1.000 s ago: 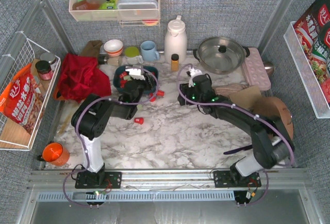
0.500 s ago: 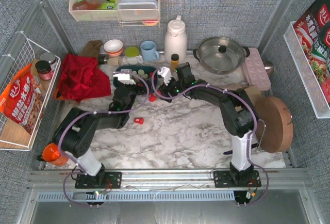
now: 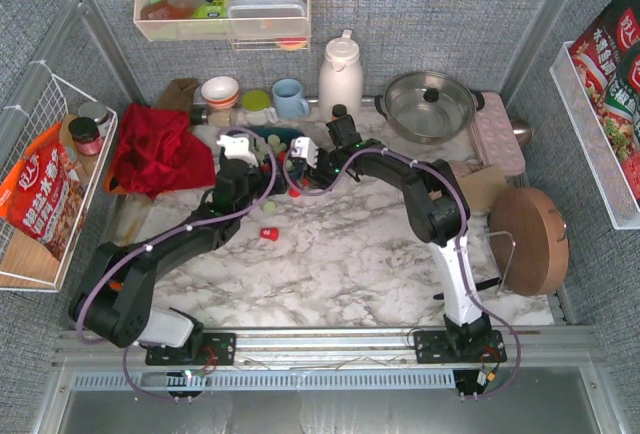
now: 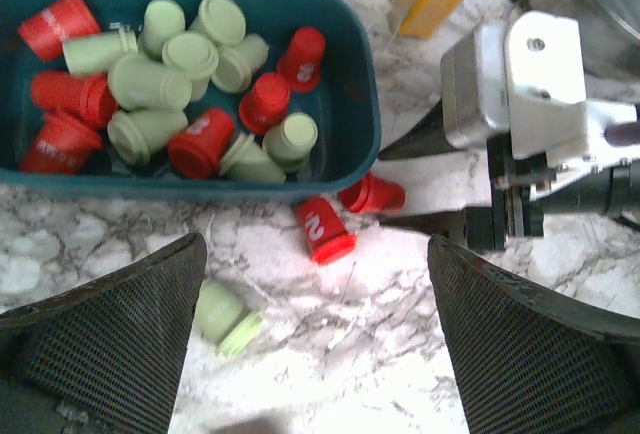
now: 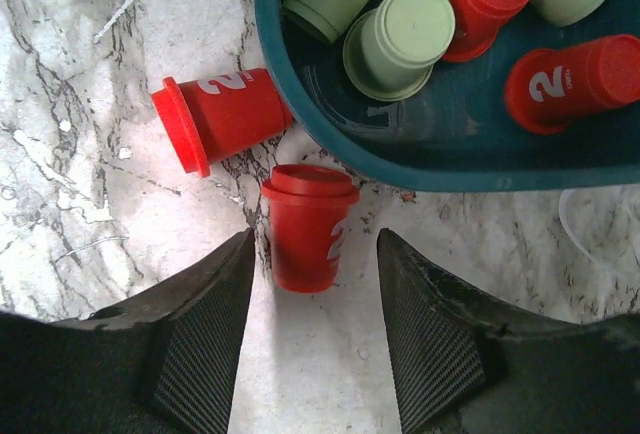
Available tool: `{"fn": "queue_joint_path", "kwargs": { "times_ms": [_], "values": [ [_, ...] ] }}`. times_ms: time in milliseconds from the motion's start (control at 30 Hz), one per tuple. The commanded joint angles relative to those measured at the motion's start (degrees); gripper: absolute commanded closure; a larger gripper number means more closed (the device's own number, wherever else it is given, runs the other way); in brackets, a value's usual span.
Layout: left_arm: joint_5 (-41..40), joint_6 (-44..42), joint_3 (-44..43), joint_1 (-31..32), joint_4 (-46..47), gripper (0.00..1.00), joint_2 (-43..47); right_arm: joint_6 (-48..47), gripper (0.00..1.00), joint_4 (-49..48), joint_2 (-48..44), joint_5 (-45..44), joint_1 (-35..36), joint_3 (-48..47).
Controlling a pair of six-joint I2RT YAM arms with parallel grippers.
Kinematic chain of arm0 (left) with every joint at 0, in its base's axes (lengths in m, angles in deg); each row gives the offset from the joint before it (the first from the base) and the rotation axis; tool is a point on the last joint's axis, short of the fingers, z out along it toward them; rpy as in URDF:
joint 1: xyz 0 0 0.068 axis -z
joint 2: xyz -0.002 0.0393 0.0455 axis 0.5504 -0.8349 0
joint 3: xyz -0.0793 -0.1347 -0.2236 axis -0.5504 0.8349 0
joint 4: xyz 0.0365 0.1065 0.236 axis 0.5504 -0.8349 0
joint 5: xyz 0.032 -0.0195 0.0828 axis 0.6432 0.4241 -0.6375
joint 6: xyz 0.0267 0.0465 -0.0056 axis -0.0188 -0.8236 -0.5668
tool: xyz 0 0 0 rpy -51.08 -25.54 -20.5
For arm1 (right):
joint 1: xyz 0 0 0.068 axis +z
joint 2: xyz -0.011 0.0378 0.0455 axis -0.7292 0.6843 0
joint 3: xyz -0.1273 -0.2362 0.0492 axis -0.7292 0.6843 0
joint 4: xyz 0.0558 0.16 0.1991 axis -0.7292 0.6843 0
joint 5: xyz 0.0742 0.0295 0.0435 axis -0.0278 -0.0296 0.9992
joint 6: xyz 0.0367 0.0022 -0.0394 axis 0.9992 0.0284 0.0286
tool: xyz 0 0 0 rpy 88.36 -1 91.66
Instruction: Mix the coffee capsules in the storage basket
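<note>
Beside the storage basket [image 4: 352, 104], left gripper [image 4: 315, 289] gapes (right gripper [image 5: 315, 254], apart, straddles red capsule [image 5: 306, 226]).

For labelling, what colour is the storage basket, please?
Dark teal storage basket, clearest in left wrist view.

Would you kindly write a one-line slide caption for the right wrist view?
Right gripper open astride a red plastic coffee capsule lying on marble beside the dark teal plastic basket.

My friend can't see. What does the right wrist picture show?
The right gripper hangs open around a red capsule on the marble table, beside the teal basket. A second red capsule lies nearby; more red and green capsules sit inside.
</note>
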Motion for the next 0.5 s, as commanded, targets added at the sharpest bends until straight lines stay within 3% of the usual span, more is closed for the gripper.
{"fn": "queue_joint_path", "kwargs": {
  "times_ms": [0, 200, 367, 467],
  "values": [
    [0.0, 2.2, 1.6, 0.0, -3.9, 0.01, 2.2, -5.0, 0.45, 4.7, 2.0, 0.2, 0.7, -3.0],
    [-0.7, 3.9, 5.0, 0.0, -2.9, 0.01, 4.8, -9.7, 0.54, 9.4, 4.5, -3.1, 2.1, -6.4],
    [-1.8, 4.2, 6.3, 0.0, -3.2, 0.01, 6.6, -10.3, 0.75, 9.9, 3.8, -3.9, 2.6, -5.8],
    [-2.5, 4.2, 7.1, 0.0, -3.0, 0.01, 7.8, -10.1, 0.83, 9.0, -0.6, -4.0, 3.2, -2.1]
  ]
}}
